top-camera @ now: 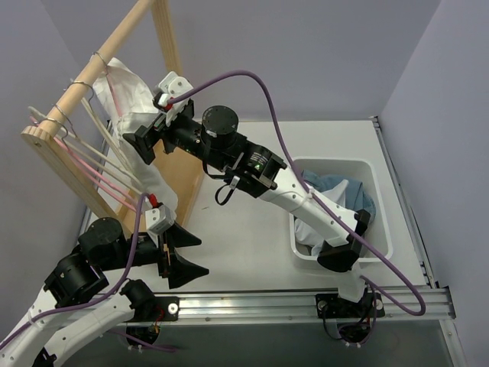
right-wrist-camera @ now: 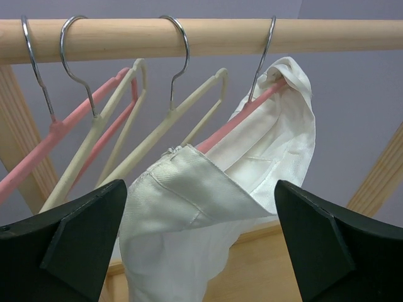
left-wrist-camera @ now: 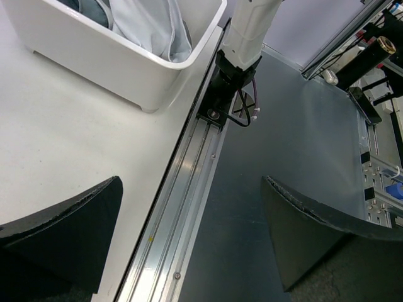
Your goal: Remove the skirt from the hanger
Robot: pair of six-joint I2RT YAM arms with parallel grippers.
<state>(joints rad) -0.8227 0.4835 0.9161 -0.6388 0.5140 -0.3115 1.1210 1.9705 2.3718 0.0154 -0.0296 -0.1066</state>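
Right arm (top-camera: 290, 187) extended far left; right gripper (right-wrist-camera: 200, 189) spread, empty, faced toward white garment (right-wrist-camera: 271, 145). Left gripper (top-camera: 202, 258) spread, empty, held near.

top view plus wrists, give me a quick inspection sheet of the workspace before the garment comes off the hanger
surface: white table, no stains seen
job's things: white garment draped over a pink hanger, hooked on the wooden rail
clutter: white bin holding blue and white clothes; empty cream hangers and a second pink hanger on the rail
grippers: left gripper open over the table's near edge, empty; right gripper open, facing the garment
cables: purple cable arcs from the right wrist over the arm
surroundings: plain lilac walls; equipment beyond the metal frame
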